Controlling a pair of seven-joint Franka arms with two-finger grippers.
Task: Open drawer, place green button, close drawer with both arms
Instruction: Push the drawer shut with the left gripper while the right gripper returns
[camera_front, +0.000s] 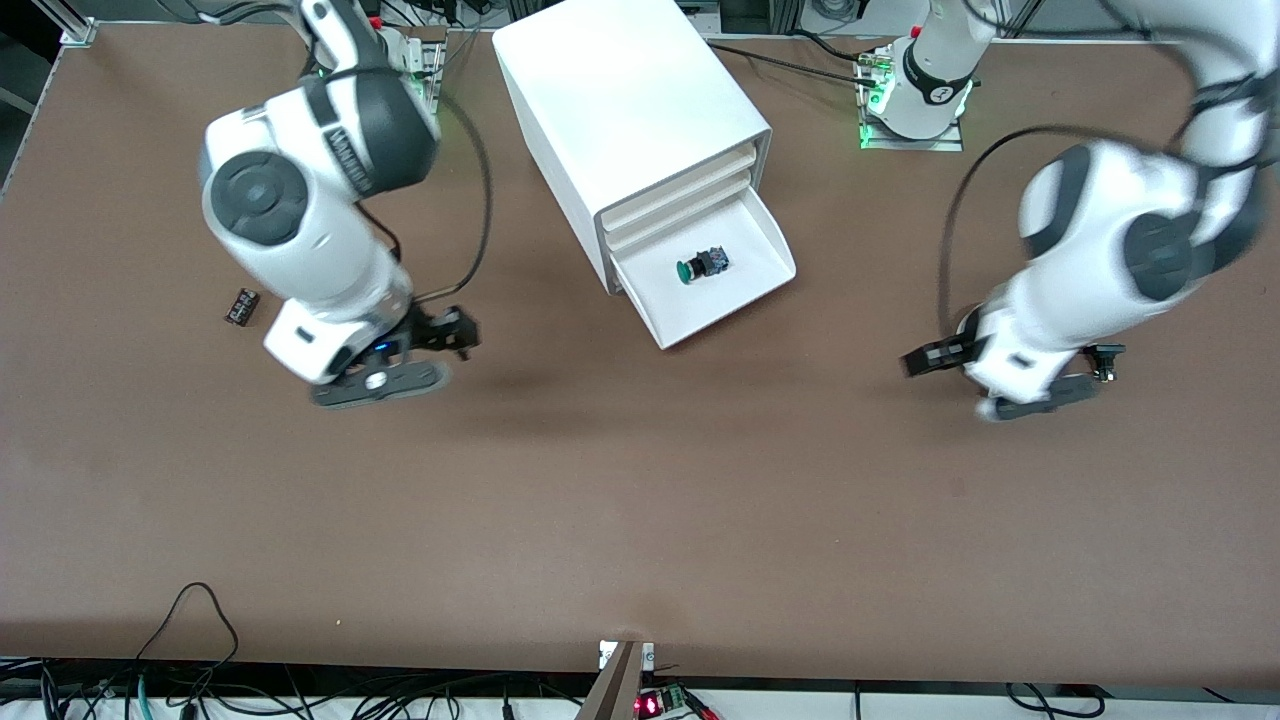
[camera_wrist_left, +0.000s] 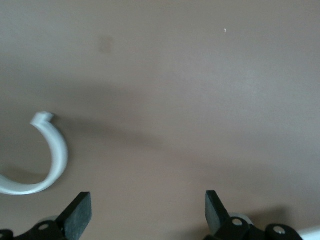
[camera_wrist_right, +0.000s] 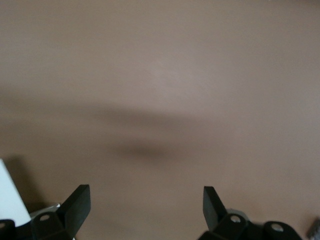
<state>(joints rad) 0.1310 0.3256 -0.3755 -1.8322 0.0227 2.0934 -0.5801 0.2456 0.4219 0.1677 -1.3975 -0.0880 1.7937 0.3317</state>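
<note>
Lowest white tray drawer (camera_front: 735, 262) pulled open at upper centre, green-capped black button (camera_front: 702, 265) inside, left gripper (camera_wrist_left: 148, 212) and right gripper (camera_wrist_right: 146, 207) both wide, empty, over bare brown table (camera_front: 640, 500).

The bench (camera_front: 640, 500) is plain brown all over. The cabinet (camera_front: 620, 100) on it is white, and its lowest drawer (camera_front: 745, 290) is white too. The button (camera_front: 702, 265) in that drawer has a green cap and a black body. Both arms are white with dark grey round joints and black cables. The left gripper (camera_wrist_left: 148, 212) is black, and the right gripper (camera_wrist_right: 146, 207) is black. A small black part (camera_front: 241, 306) lies on the brown bench. A green light glows at the left arm's base (camera_front: 912, 105).
</note>
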